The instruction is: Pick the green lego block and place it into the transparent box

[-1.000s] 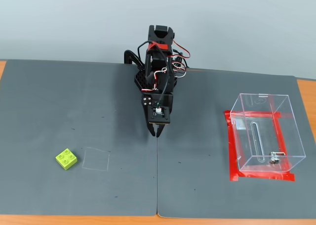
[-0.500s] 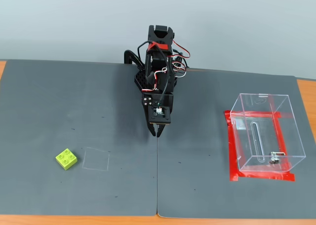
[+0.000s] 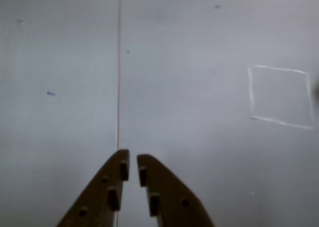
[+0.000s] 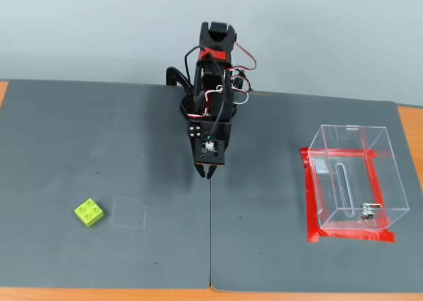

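Note:
The green lego block [image 4: 88, 212] lies on the dark grey mat at the front left in the fixed view; it is out of the wrist view. The transparent box [image 4: 353, 175] stands upright at the right, on a frame of red tape, with its slot and metal latch on the near face. My gripper [image 4: 206, 174] hangs in the middle of the mat, a hand's width above the surface, well apart from both. In the wrist view its brown fingers [image 3: 133, 159] are nearly together with only a thin gap and hold nothing.
A faint chalk square [image 4: 128, 213] is drawn on the mat just right of the block; it also shows in the wrist view [image 3: 280, 96]. A seam [image 4: 211, 248] between two mats runs under the gripper. The orange table edge [image 4: 410, 122] shows at the right.

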You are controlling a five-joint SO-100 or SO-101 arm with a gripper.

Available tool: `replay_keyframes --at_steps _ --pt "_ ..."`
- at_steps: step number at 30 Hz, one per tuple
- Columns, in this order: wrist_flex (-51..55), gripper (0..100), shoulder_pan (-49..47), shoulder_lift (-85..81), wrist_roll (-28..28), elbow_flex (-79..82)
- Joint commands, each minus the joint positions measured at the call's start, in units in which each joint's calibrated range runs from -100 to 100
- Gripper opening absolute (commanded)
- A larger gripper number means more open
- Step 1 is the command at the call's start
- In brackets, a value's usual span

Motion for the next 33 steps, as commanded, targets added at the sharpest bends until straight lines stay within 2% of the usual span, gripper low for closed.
replay_keyframes --at_steps 1,21,27,33 --pt "0.2 3 3.9 5.8 -0.2 -6.6" --pt "-0.4 3 25.3 32.4 -0.1 -29.1" --pt "-1.8 21 25.7 39.8 0.3 -33.7" --pt "-13.0 26 25.8 44.3 0.3 -34.0"
